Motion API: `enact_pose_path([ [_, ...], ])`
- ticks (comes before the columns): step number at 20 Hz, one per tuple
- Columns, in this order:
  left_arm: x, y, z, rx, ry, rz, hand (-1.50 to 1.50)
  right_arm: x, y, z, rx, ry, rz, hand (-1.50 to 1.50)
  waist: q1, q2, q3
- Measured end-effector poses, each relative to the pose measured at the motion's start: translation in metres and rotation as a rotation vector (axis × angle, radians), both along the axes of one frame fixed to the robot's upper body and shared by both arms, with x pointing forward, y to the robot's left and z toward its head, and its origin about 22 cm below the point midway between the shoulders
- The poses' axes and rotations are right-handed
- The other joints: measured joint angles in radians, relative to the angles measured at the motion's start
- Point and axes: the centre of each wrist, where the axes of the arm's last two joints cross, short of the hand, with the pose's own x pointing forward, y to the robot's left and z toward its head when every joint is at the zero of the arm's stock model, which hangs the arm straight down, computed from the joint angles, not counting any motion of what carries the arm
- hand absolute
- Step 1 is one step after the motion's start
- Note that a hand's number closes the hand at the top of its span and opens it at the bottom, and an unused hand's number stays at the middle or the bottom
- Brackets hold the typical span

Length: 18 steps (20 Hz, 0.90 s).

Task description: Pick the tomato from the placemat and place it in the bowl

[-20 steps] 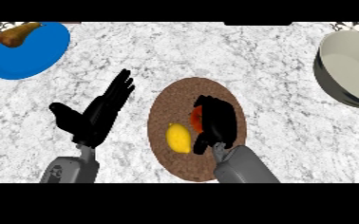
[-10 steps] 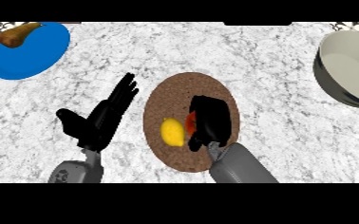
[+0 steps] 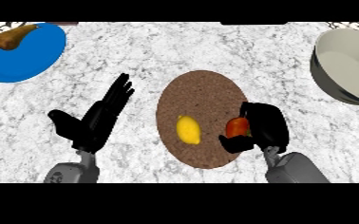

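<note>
The right hand [image 3: 265, 123] has its fingers and thumb curled round the tomato [image 3: 237, 126]. The red tomato peeks out on the hand's left side, between the thumb below and the fingers above. The hand holds it this way so the round tomato cannot roll off when it is carried.

The tomato is over the edge of the brown placemat [image 3: 200, 95], the edge nearest the hand. I cannot tell if it is up in the air or sitting on the mat.

Just to the left of the tomato lies a yellow fruit [image 3: 188, 129]. It is near but not touching, and the hand leaves it alone because it is not the one wanted.

The bowl [image 3: 333, 66] waits up and to the right of the right hand, well apart from it. So I think the next job is to lift the tomato and carry it that way, high enough to clear the bowl's rim.

The left hand [image 3: 91, 123] is over the counter to the left of the mat with its fingers straight and apart, holding nothing. Far beyond it, in the corner of the counter [image 3: 175, 47], is a blue plate [image 3: 32, 57] with a brown thing [image 3: 14, 37] on it. That is not part of this job.
</note>
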Motion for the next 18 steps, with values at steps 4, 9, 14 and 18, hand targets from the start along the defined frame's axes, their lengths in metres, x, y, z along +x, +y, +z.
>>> enact_pose_path([
  [4, -0.002, -0.001, 0.004, 0.005, 0.006, -0.003, 0.00, -0.007, -0.046, 0.032, -0.049, -0.024, -0.042, 1.50, 0.001, 0.002, 0.000],
  [9, -0.004, 0.000, 0.004, 0.001, 0.002, 0.005, 0.00, -0.033, -0.060, 0.087, -0.003, -0.137, -0.062, 1.50, -0.001, 0.003, 0.000],
  [14, 0.000, 0.007, 0.007, 0.001, -0.001, 0.001, 0.00, -0.051, -0.062, 0.150, -0.004, -0.302, -0.099, 1.50, 0.001, 0.003, 0.000],
  [18, 0.000, 0.001, 0.008, 0.006, -0.002, -0.003, 0.00, -0.072, -0.068, 0.189, -0.004, -0.395, -0.109, 1.50, 0.004, 0.004, 0.000],
])
